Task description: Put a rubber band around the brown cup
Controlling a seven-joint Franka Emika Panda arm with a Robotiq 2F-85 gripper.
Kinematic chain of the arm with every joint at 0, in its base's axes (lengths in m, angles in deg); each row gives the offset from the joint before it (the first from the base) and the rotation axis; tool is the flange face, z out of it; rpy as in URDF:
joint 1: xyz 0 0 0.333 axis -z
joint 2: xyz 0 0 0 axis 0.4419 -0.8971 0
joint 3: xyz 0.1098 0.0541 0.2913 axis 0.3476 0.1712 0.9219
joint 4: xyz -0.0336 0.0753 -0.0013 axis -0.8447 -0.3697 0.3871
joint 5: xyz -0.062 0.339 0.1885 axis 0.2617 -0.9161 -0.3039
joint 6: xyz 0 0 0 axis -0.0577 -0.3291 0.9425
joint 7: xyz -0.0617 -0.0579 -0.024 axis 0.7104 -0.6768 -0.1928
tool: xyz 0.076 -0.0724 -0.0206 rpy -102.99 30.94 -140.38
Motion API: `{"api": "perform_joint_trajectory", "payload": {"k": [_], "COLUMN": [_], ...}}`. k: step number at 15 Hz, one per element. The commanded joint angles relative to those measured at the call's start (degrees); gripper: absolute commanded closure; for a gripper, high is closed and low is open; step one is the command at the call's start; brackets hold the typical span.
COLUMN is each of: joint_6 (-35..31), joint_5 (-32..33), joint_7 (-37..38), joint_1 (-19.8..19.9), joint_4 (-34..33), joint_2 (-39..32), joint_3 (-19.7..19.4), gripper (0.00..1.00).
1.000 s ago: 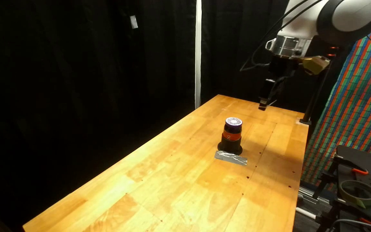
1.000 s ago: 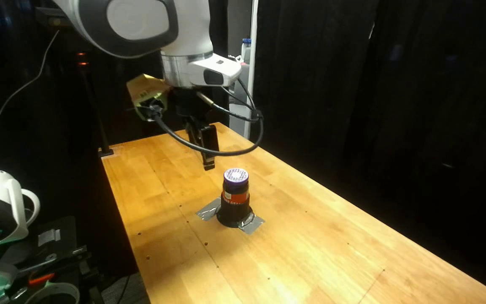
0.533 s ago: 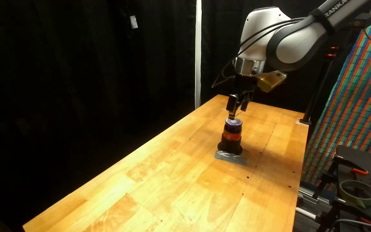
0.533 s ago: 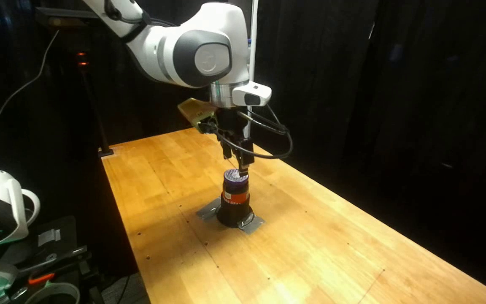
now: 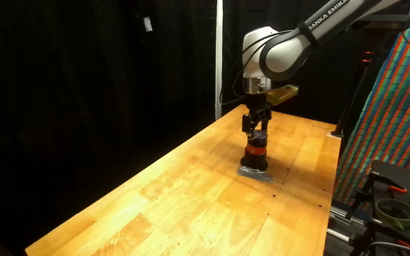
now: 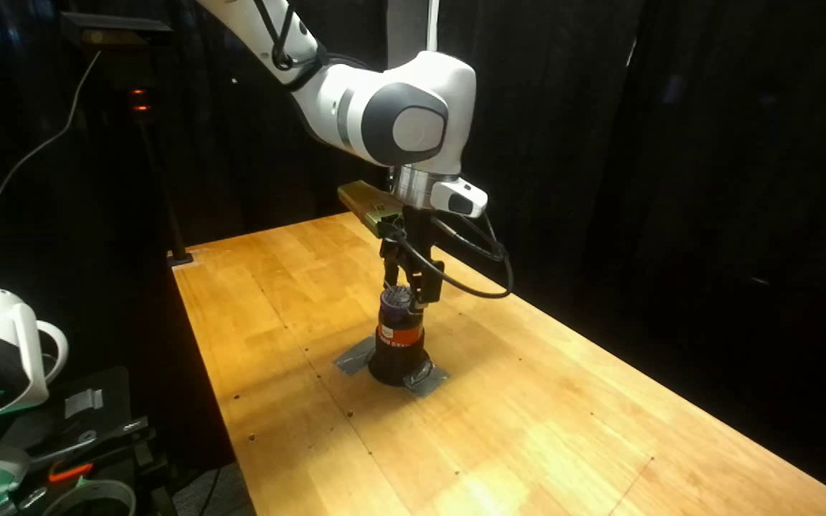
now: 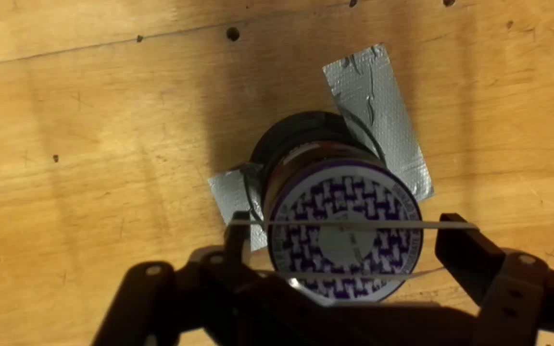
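The brown cup, dark with an orange-red stripe, stands upright on the table in both exterior views. Its pale, purple-patterned top faces the wrist camera. My gripper is open, with one finger on each side of the cup's top and a visible gap to each. A pale rubber band is stretched between the two fingers; its two strands cross over the cup's top. In the exterior views the gripper points down at the top rim, also here. The band's exact height against the rim is unclear.
Grey tape strips lie at the cup's black base, also in an exterior view. The wooden table has small holes. A black side table with a tape roll stands beside it. A dark post rises at the far corner.
The gripper has moved from behind and above the cup to over it, then lower, so the fingers now flank the top. The cup has not moved.
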Motion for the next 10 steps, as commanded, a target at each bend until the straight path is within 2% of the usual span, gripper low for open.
{"api": "perform_joint_trajectory", "payload": {"k": [1,5,10], "joint_6": [4.1,-1.1,-3.6], "joint_5": [-4.5,-3.4,-2.0], "joint_7": [-4.2,-4.2,-3.2], "joint_1": [1.0,0.3,-1.1], "joint_4": [-5.6,-5.8,-6.4], "joint_2": [-4.2,-6.0,-6.9], "joint_3": [0.0,-1.0,-1.6], "gripper": [0.00,0.00,0.00]}}
